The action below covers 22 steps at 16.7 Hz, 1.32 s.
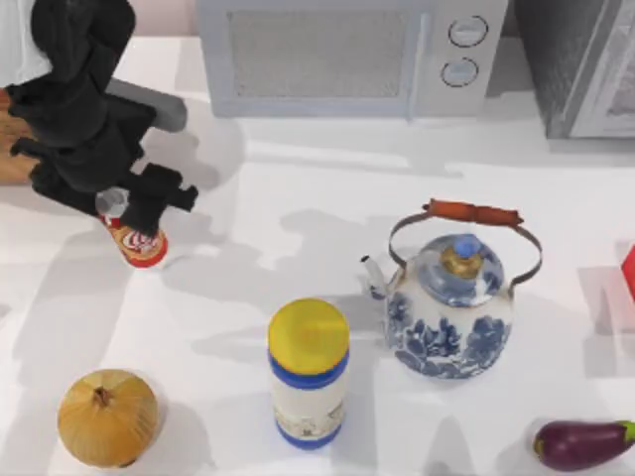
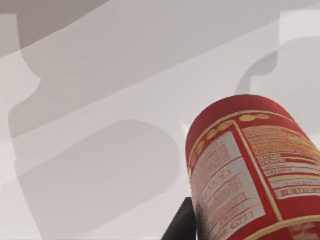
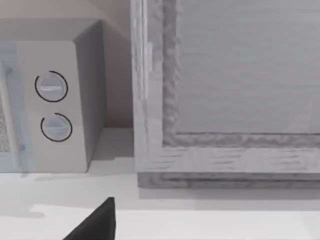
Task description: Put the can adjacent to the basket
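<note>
The left gripper (image 1: 127,206) had its fingers clamped on the can (image 1: 139,242), tilted at the counter's (image 1: 298,198) left side near the basket (image 1: 12,149). Light, rigid and smooth-walled, it probably wanted a mid-body grip.

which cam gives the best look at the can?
Left wrist view: the red and tan soda can sits close, label print legible. In the top view it is small, tilted, partly under the left pincer. The right wrist view faces the microwave.
</note>
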### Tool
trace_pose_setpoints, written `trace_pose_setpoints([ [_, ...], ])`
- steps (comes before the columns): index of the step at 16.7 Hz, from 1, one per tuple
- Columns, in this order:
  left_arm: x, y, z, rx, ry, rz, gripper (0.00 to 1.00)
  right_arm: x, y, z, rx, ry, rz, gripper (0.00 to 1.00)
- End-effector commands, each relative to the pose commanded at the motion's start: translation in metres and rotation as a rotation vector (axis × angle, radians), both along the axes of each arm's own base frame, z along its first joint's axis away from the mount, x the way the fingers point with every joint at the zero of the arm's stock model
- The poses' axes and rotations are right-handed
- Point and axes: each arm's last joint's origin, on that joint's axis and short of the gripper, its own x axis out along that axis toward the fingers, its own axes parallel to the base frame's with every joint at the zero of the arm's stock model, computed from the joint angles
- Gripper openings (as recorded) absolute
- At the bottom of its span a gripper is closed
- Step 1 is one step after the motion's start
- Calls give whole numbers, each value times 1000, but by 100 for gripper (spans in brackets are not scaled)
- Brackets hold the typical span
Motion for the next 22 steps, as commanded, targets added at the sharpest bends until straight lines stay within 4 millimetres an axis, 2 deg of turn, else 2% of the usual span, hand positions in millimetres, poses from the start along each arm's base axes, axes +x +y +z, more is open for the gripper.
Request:
trace_pose_setpoints([
  [3,-9,56,-4,31,69,287,0,0,0,0,0,0,0,100],
  [5,-12,75,-12,56,111,389,0,0,0,0,0,0,0,100],
  [13,-15,76,-15,70,133,397,0,0,0,0,0,0,0,100],
  [19,-25,76,-37,108,228,390,0,0,0,0,0,0,0,100],
  [22,-15,78,-27,76,152,404,0,0,0,0,0,0,0,100],
])
